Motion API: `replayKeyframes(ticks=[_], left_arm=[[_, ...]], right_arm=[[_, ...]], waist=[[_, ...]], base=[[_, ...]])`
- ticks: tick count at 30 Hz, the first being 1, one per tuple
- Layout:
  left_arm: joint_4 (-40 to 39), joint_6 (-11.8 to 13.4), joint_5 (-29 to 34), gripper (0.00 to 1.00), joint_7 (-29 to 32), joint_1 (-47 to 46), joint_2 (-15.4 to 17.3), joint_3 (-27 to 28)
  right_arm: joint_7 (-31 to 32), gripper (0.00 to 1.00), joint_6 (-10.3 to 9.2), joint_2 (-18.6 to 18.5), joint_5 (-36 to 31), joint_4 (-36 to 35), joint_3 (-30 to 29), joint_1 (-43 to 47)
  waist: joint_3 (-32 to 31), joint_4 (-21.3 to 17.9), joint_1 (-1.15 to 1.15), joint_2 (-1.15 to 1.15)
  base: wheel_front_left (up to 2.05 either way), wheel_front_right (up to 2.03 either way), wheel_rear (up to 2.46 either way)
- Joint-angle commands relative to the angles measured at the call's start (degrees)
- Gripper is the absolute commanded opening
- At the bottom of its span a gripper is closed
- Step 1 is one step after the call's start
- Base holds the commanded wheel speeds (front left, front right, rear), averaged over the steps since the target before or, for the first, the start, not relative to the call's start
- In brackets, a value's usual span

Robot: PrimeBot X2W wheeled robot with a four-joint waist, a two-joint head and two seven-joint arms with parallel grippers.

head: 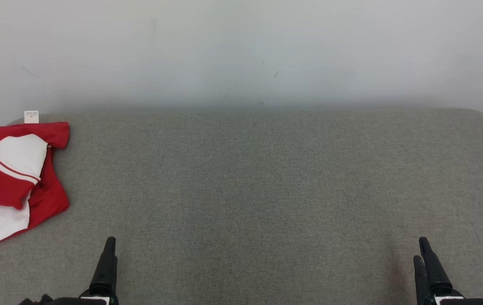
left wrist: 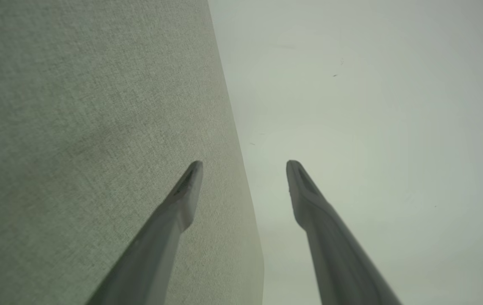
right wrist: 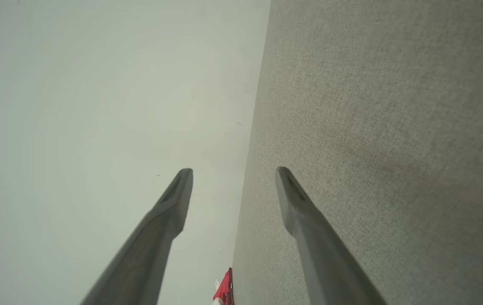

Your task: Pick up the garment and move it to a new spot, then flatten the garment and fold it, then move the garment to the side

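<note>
Garment (head: 12, 178): red with white panels and thin red stripes. It lies bunched at the far left of the grey fabric surface (head: 241, 182), close to the back edge where the surface meets the pale wall (head: 241, 51). The head view's left border cuts off part of it. A small white label (head: 31, 117) stands at its far edge, against the wall.

The head view gives the garment's overall lay. The right wrist view catches it as a red sliver with a bit of white at the bottom border, on the seam between surface and wall. The left wrist view gives that seam further along, with bare weave on one side and wall on the other.

Left gripper (head: 108, 254): low in the head view, well apart from the garment and touching nothing. It is edge-on there, so the gap is unreadable. Its wrist view shows the fingers spread wide with nothing between them.

Right gripper (head: 420, 250): lower right, far from the garment. Its wrist view shows the fingers likewise spread wide and empty, above the surface.
</note>
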Motion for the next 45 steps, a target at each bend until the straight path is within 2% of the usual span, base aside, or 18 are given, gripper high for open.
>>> replayKeyframes(ticks=[1,11,26,37,45], left_arm=[[-1.22,-0.11,1.4,1.0,-0.45,-0.31,0.24,0.15],[-3.46,0.44,11.73,1.0,-2.93,0.77,0.3,0.4],[-7.06,2.26,29.15,1.0,-5.96,2.28,0.38,-2.21],[-8.51,2.63,42.48,1.0,-8.08,3.22,0.44,-3.56],[-9.53,3.49,50.69,1.0,-9.67,3.63,0.65,-3.92]], right_arm=[[-0.39,1.0,0.11,-0.17,-1.5,-0.8,0.1,-0.74],[-2.33,1.0,0.14,0.14,-12.74,-1.54,1.25,-0.75],[-4.71,1.0,0.17,0.51,-28.14,-2.35,2.78,-0.48],[-6.39,1.0,0.19,0.79,-39.26,-2.64,3.14,-0.36],[-7.62,1.0,0.21,1.0,-49.69,-2.96,4.35,-0.42]], waist=[[0.01,0.0,0.0,0.0],[0.2,-0.09,0.0,0.0],[0.34,-0.32,0.0,0.0],[0.41,-0.26,0.0,0.0],[0.5,-0.32,0.0,0.0]], base=[[0.0,0.0,0.0],[0.0,0.0,0.0],[0.0,0.0,0.0],[0.0,0.0,0.0],[0.0,0.0,0.0]])
